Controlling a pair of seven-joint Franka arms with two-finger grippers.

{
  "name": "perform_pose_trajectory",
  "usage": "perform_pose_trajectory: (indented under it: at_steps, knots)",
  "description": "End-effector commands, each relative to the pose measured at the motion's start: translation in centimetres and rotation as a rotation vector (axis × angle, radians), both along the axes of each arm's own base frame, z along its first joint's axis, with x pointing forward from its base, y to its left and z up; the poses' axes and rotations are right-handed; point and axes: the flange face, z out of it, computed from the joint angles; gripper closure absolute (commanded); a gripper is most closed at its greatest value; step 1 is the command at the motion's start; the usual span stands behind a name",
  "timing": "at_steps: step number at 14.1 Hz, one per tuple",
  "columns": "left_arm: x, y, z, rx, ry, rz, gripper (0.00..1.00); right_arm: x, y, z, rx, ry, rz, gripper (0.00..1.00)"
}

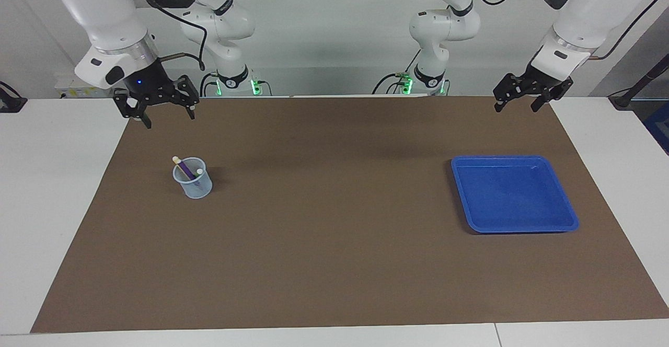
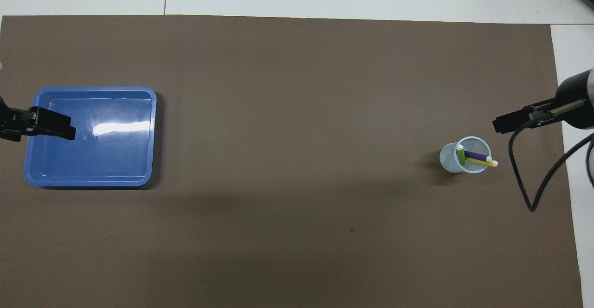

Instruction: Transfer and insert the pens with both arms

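Three pens stand together in a pale blue plastic cup (image 1: 193,182) toward the right arm's end of the mat: a yellow pen (image 2: 480,161), a purple pen (image 2: 475,155) and a green pen (image 2: 461,156), pale ends up. The cup also shows in the overhead view (image 2: 452,159). My right gripper (image 1: 170,119) hangs open and empty in the air over the mat beside the cup, and shows in the overhead view (image 2: 510,121). My left gripper (image 1: 516,109) hangs open and empty; in the overhead view (image 2: 51,125) it covers part of the blue tray.
An empty blue tray (image 1: 515,227) lies toward the left arm's end of the brown mat (image 1: 334,242). Two smaller white arms with green-lit bases (image 1: 235,83) stand at the robots' edge of the table. A black cable (image 2: 533,192) loops from the right arm.
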Motion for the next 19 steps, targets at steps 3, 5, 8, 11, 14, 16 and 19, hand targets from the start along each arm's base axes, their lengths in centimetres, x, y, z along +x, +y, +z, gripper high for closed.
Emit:
perform_pose_trajectory:
  at_steps: [3, 5, 8, 11, 14, 16, 19]
  knots:
    - [0.1, 0.2, 0.5, -0.002, -0.007, 0.001, 0.00, 0.0, -0.3, 0.4, -0.011, 0.005, -0.015, 0.00]
    - [0.1, 0.2, 0.5, -0.002, -0.007, 0.001, 0.00, -0.4, -0.3, 0.8, -0.010, 0.007, -0.015, 0.00]
    - [0.1, 0.2, 0.6, -0.003, -0.009, 0.001, 0.00, -0.5, -0.4, 1.0, -0.010, 0.004, -0.015, 0.00]
    - [0.1, 0.2, 0.5, -0.002, -0.007, 0.001, 0.00, -0.8, -0.4, 1.1, -0.009, 0.014, -0.018, 0.00]
    - [0.1, 0.2, 0.5, -0.002, -0.007, 0.002, 0.00, -1.4, -0.5, 1.8, -0.007, 0.013, -0.018, 0.00]
    - [0.1, 0.2, 0.5, -0.002, -0.007, 0.004, 0.00, -1.4, -0.3, 1.8, -0.007, 0.011, -0.015, 0.00]
    - [0.1, 0.2, 0.6, -0.003, -0.010, 0.001, 0.00, -1.4, -0.4, 1.8, -0.007, 0.010, -0.016, 0.00]
